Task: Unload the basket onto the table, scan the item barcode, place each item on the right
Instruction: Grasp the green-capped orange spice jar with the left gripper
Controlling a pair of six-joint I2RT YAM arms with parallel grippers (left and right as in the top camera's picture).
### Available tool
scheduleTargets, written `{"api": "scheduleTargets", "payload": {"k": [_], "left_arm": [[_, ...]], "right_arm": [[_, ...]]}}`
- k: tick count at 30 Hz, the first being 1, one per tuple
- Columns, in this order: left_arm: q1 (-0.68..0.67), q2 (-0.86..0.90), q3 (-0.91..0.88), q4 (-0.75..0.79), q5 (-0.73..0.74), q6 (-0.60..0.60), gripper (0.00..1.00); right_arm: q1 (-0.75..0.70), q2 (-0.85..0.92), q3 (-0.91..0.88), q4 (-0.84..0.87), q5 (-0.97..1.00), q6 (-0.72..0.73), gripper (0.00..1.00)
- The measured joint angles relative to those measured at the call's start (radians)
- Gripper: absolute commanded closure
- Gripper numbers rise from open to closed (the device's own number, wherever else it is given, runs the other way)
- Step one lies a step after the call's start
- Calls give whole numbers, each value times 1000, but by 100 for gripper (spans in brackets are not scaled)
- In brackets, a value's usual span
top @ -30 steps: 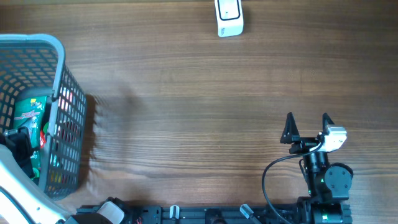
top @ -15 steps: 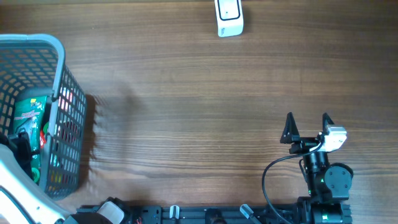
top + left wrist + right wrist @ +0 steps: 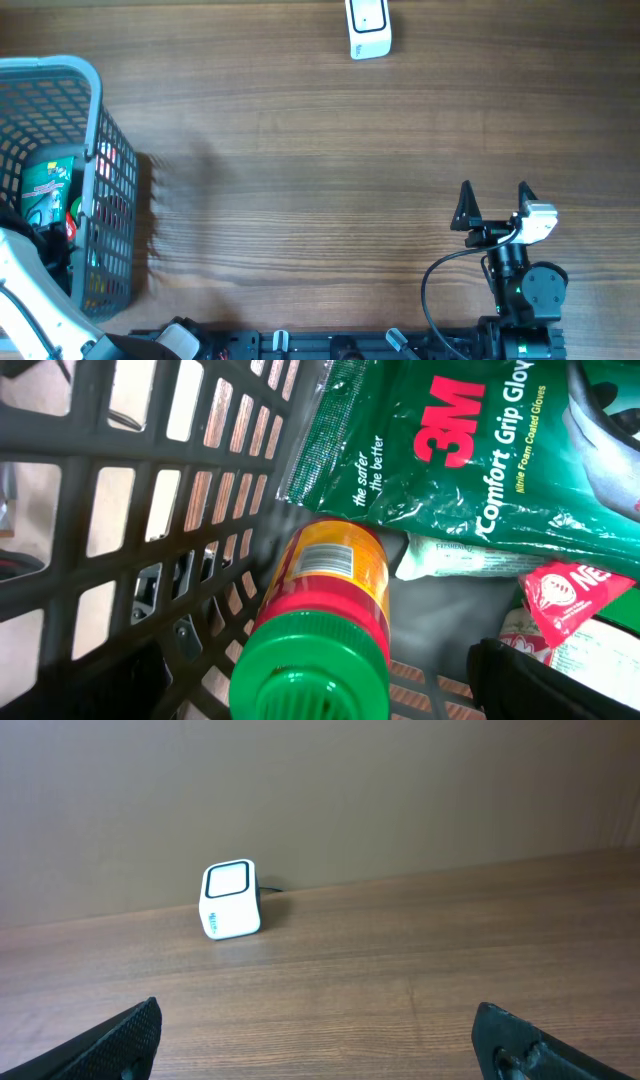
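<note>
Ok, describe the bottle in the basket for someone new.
Find the grey mesh basket at the left edge of the table. Inside, by its wall, a bottle stands beside the green 3M glove packet. It alone has a round green cap, red band and orange label.

bottle (image 3: 322,605) stands in basket (image 3: 50,63) beside glove pack (image 3: 480,455), scanner (image 3: 368,28) well apart.

You have soft, even light on the wooden table (image 3: 300,150); the basket (image 3: 100,110) casts a faint striped shadow toward the right gripper (image 3: 494,200) side. Between the jaws of the left gripper (image 3: 320,695) the green cap (image 3: 310,670) looks soft, and the packet (image 3: 470,450) beyond shows sheen.
</note>
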Motion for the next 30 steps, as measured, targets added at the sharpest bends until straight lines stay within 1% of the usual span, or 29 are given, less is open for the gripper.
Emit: {"api": "scheduleTargets", "payload": {"k": [9,30], "left_arm": [[0,0,-69,45,0,0,0],[0,0,-72,45,0,0,0]], "right_arm": [[0,0,0,0,0,0,0],[0,0,0,0,0,0,0]]}}
